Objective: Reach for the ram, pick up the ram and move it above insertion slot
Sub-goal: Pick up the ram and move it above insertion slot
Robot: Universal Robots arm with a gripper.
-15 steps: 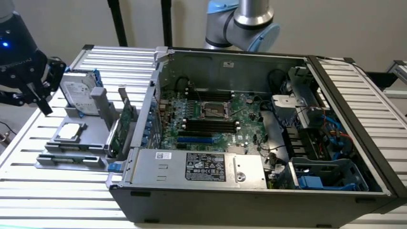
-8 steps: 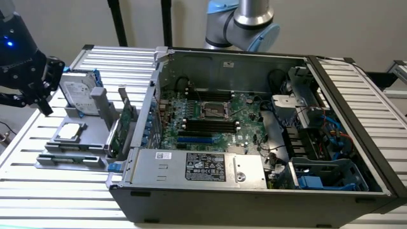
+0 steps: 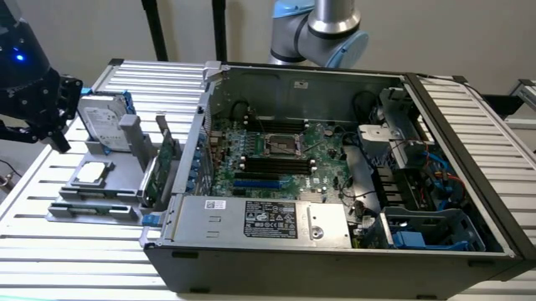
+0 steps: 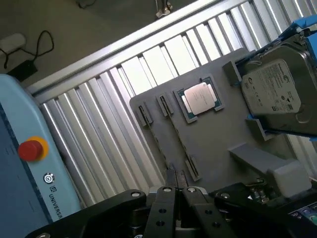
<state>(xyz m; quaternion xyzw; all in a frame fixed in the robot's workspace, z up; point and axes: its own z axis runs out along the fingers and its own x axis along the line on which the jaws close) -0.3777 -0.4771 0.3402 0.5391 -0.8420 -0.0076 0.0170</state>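
Observation:
The ram point(image 4: 177, 136) shows edge-on as a long thin strip, held between small clips on a grey fixture plate point(image 4: 218, 144). My gripper point(image 4: 177, 174) hovers above the near end of that strip without touching it, its fingers drawn together with nothing between them. In the exterior view the black gripper point(image 3: 52, 135) hangs at the far left, above and beside the fixture point(image 3: 92, 210). The insertion slots point(image 3: 277, 165), several parallel black sockets, lie on the motherboard inside the open computer case, just below the square processor socket point(image 3: 282, 145).
On the fixture sit a silver hard drive point(image 3: 105, 125), a processor chip point(image 4: 200, 97) and an upright green expansion card point(image 3: 167, 164). The case walls point(image 3: 201, 125) rise between fixture and motherboard. A blue pendant with a red button point(image 4: 30, 148) lies beside the slatted table.

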